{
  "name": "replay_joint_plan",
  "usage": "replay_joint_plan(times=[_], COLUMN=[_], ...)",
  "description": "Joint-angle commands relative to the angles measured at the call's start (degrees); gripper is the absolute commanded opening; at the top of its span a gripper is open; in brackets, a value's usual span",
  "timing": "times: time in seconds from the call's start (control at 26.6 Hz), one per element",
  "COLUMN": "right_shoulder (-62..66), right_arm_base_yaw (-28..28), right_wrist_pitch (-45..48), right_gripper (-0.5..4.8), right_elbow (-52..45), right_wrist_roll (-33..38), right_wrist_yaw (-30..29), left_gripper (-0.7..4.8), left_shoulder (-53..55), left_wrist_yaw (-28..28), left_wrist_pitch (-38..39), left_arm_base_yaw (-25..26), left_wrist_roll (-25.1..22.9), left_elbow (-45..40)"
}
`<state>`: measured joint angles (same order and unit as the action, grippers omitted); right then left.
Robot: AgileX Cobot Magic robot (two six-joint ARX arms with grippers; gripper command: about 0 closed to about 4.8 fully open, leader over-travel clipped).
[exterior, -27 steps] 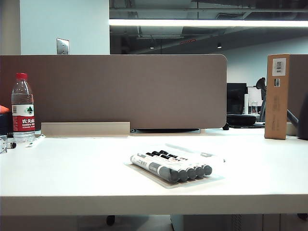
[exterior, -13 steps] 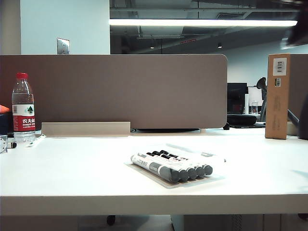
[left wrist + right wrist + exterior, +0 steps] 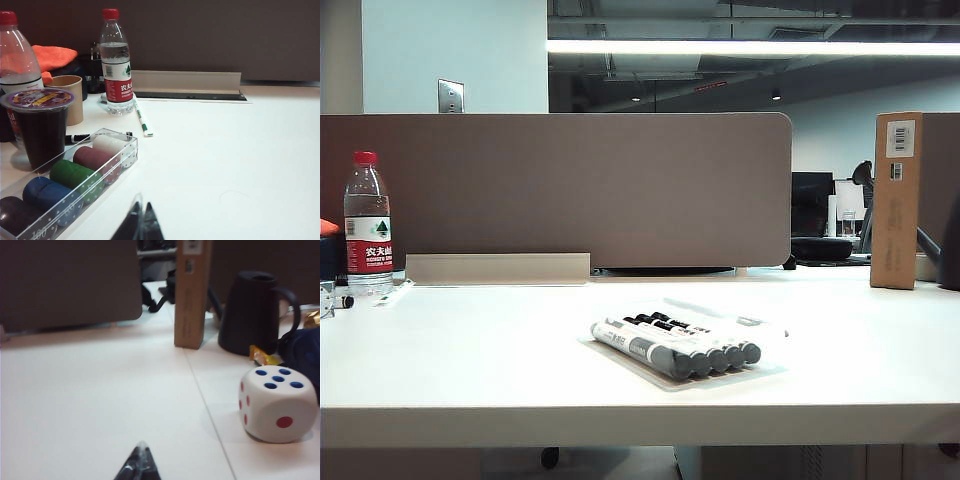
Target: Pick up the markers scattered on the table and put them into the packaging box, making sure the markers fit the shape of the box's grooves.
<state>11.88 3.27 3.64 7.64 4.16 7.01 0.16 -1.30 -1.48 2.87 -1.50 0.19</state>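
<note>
Several markers (image 3: 675, 345) with white barrels and dark caps lie side by side in the clear packaging box (image 3: 763, 371), near the front middle of the white table (image 3: 470, 350). No arm or gripper shows in the exterior view. In the left wrist view my left gripper (image 3: 140, 214) is shut and empty, its dark tips together well above bare tabletop. In the right wrist view my right gripper (image 3: 141, 453) is shut with nothing in it, also over bare table. Neither wrist view shows the markers or the box.
A water bottle (image 3: 367, 225) stands far left and a tall brown cardboard box (image 3: 896, 200) far right, before a brown partition (image 3: 570, 190). By the left gripper: a clear case of chips (image 3: 70, 182), a dark drink cup (image 3: 41, 125), a green-white pen (image 3: 142, 117). By the right: a die (image 3: 277, 402), a black jug (image 3: 252, 312).
A dark blur that showed in the exterior view's top right corner half a second ago is gone. The markers and the box have not moved.
</note>
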Motion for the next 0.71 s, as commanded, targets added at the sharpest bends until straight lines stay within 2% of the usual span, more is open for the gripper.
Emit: replay_joint_plan(times=[0.04,0.15,0.34,0.56,0.71], right_shoulder=[-5.42,-10.14,-11.96,-12.0,-12.0], right_arm_base_yaw=[-3.23,-6.54,-8.15,-7.87,-6.14], right_wrist_pitch=[0.83,0.87,-2.93,-4.74,-4.55], right_gripper=[-0.02,-0.02,-0.02,-0.02,-0.02], right_elbow=[-3.1,-6.75,-7.56,-7.56,-7.54], right_wrist_roll=[-0.11,-0.09,-0.24,-0.31,0.13], right_wrist_yaw=[-3.28,-6.88,-9.46,-9.22,-5.97], left_gripper=[-0.05,-0.05,-0.05,-0.05,-0.05], left_shoulder=[0.0,0.0,0.0,0.0,0.0], left_wrist_yaw=[0.02,0.02,0.02,0.02,0.02], left_wrist_pitch=[-0.74,-0.72,-0.74,-0.7,-0.7], left_arm_base_yaw=[0.0,0.0,0.0,0.0,0.0], left_wrist_roll=[-0.02,-0.02,-0.02,-0.02,-0.02], left_elbow=[0.26,0.26,0.24,0.24,0.24])
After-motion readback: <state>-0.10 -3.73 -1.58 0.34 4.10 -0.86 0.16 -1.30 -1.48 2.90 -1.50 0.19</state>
